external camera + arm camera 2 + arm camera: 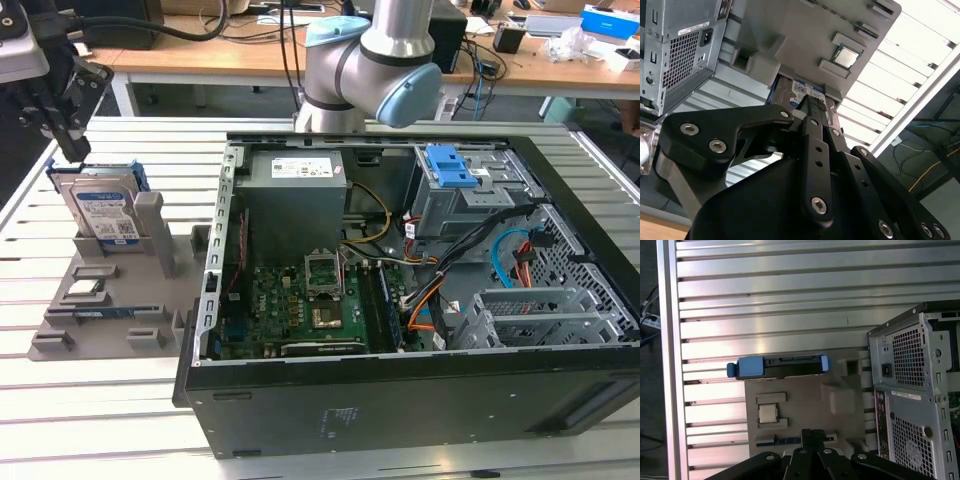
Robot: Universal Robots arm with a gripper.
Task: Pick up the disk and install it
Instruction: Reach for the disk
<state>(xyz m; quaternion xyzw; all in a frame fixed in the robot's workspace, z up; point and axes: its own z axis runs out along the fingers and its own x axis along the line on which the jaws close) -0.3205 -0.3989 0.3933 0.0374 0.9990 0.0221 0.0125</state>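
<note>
The disk [101,212] stands on edge in a slot of the grey holder [120,320] at the exterior view's left, its white-and-blue label facing out and blue frame around it. My gripper [72,150] hangs just above its upper edge, fingers together and nothing between them. In the first wrist view the disk's [782,368] top edge with blue frame ends lies beyond the shut gripper [812,432]. The second wrist view has the gripper [815,104] close over the disk's label [802,90].
An open computer case [400,400] fills the exterior view's middle and right, with a grey power-supply box [295,195], a motherboard and a blue latch piece [450,166] on a grey bay. A processor chip [767,413] sits in the holder. The arm's base [370,50] stands behind the case.
</note>
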